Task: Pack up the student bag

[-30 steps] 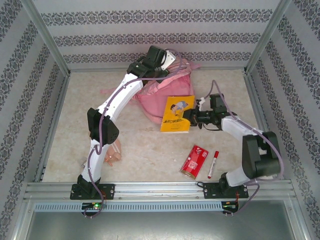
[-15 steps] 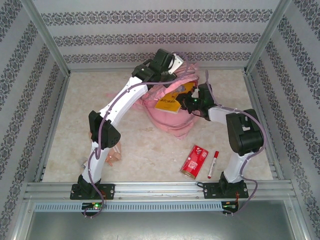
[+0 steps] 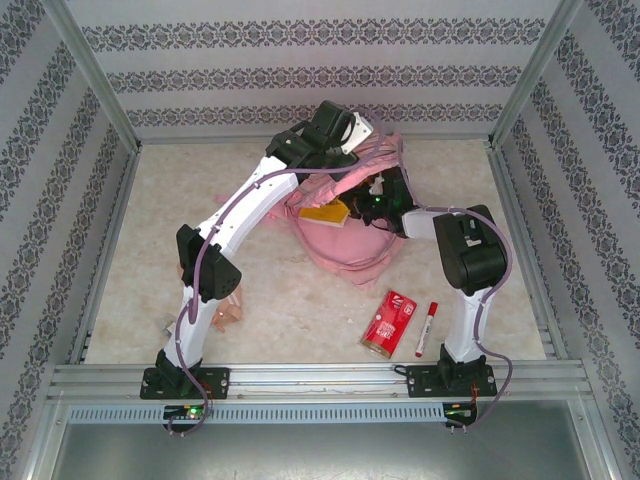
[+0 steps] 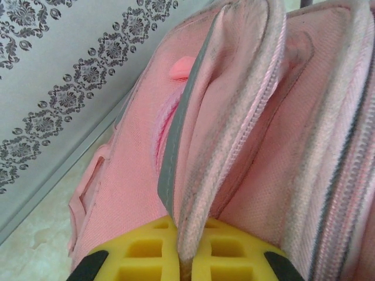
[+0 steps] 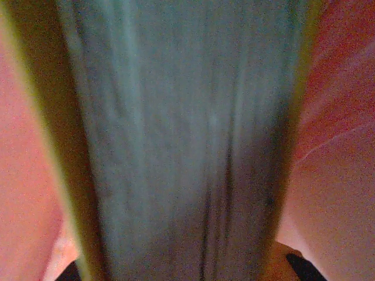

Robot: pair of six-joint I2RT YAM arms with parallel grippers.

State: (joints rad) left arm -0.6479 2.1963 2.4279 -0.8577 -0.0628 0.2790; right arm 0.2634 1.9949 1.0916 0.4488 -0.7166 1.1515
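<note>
The pink student bag (image 3: 345,248) lies at the back middle of the table with its mouth held up. My left gripper (image 3: 343,133) is above its far edge. In the left wrist view its yellow jaws (image 4: 188,257) are shut on the bag's zip edge (image 4: 246,88), which runs up between them. My right gripper (image 3: 373,201) reaches into the bag's mouth from the right, shut on a yellow book (image 3: 327,211) that sticks partly out to the left. In the right wrist view the book's page edges (image 5: 187,140) run up the middle with the pink lining (image 5: 337,175) on both sides.
A red can (image 3: 388,322) lies on its side at the front right, with a red-and-white marker (image 3: 426,328) just right of it. A small pale pink object (image 3: 228,313) rests by the left arm's lower link. Patterned walls and metal rails enclose the table.
My right arm carried the yellow book from in front of the bag down and back into its mouth. The left gripper shifted slightly right, still holding the bag's edge.
</note>
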